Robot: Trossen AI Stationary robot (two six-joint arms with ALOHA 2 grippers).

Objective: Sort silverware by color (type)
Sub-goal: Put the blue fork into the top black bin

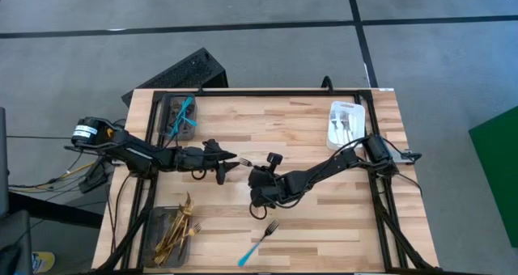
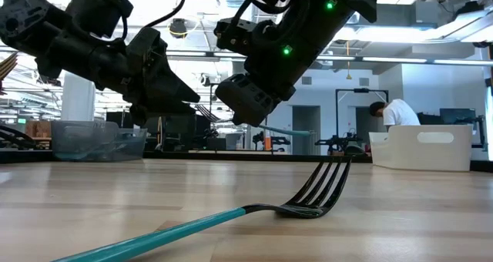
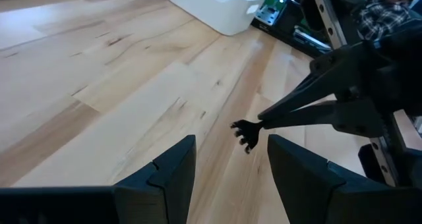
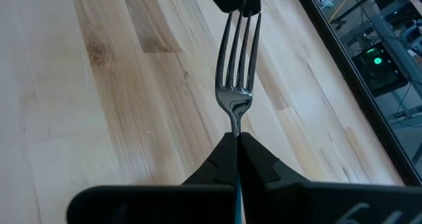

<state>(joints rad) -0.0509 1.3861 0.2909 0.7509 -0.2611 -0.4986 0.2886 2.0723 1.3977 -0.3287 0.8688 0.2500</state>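
Although most of the silverware already lies sorted, the job looks not quite finished. On the table (image 1: pixel 307 129), the grey tray (image 1: pixel 166 236) at the near left corner holds the gold pieces (image 1: pixel 178 226), the grey tray (image 1: pixel 180 117) at the far left holds the turquoise-handled pieces (image 1: pixel 184 113), and the white tray (image 1: pixel 346 123) at the far right holds the silver ones (image 1: pixel 346 125). Two forks remain outside the trays, by this reckoning. One turquoise-handled fork (image 1: pixel 259 241) lies loose on the wood near the front edge, tines pointing away from the camera in the low view. The other, a fork (image 4: pixel 237 59) with silver tines and a turquoise handle sticking out behind the grip, is clamped in the right gripper (image 1: pixel 247 163) mid-table, held out toward the left gripper (image 1: pixel 231 163), whose fingers (image 3: pixel 165 178) stand apart just beside its tines.
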